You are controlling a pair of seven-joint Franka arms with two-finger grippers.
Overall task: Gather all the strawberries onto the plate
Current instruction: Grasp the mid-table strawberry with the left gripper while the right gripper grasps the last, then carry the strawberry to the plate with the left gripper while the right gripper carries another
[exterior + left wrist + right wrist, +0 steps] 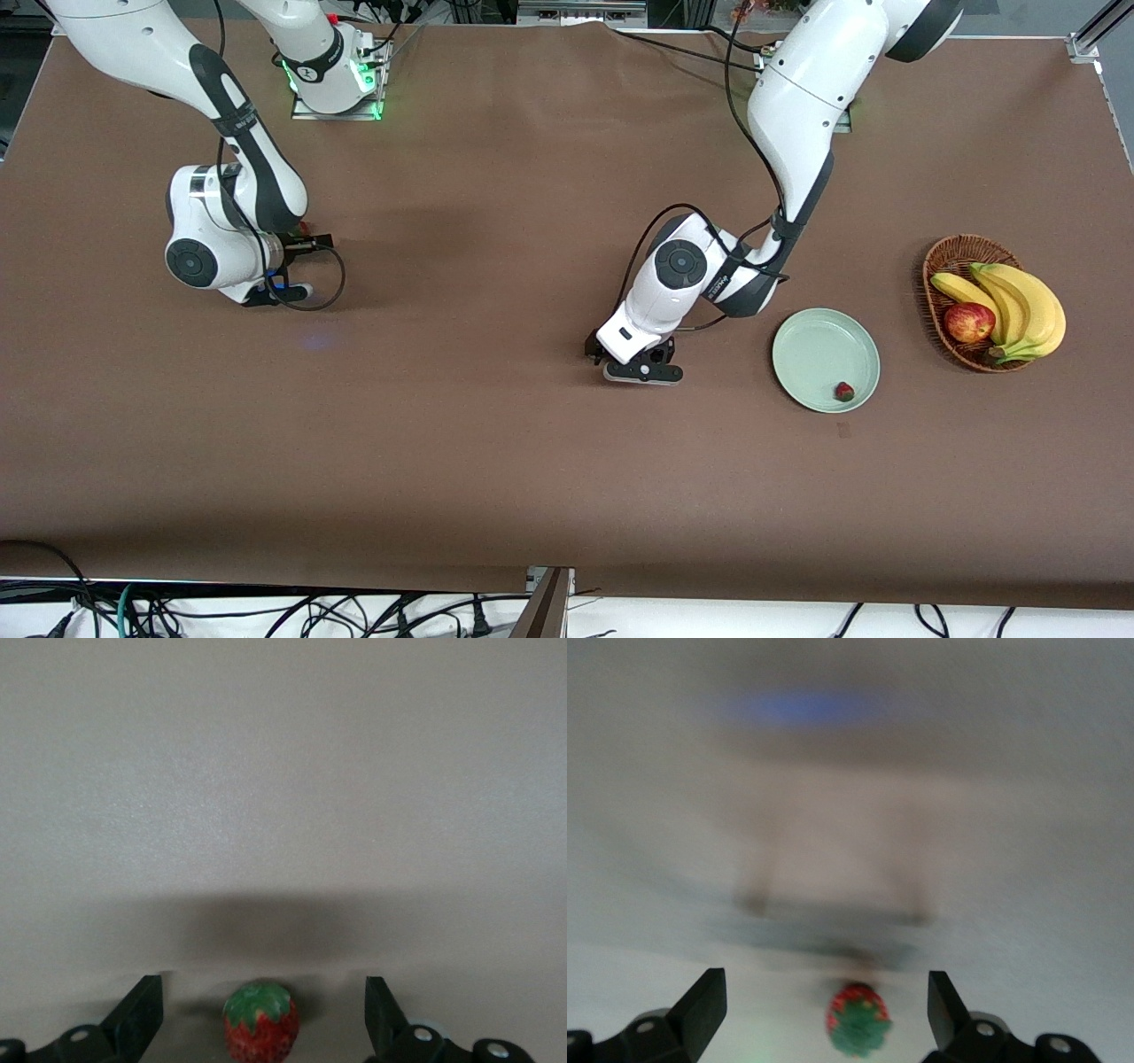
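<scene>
- One small red strawberry (844, 391) lies inside the round, shallow mint-green plate (802, 350), near the rim closest to the front camera.
- A bumpy strawberry with a leafy cap (260, 1026) sits between the spread fingers of the left gripper (264, 1028), low over the brown bench (496, 461).
- The right gripper (826, 1023), fingers apart, has another strawberry (858, 1021) between them.
</scene>
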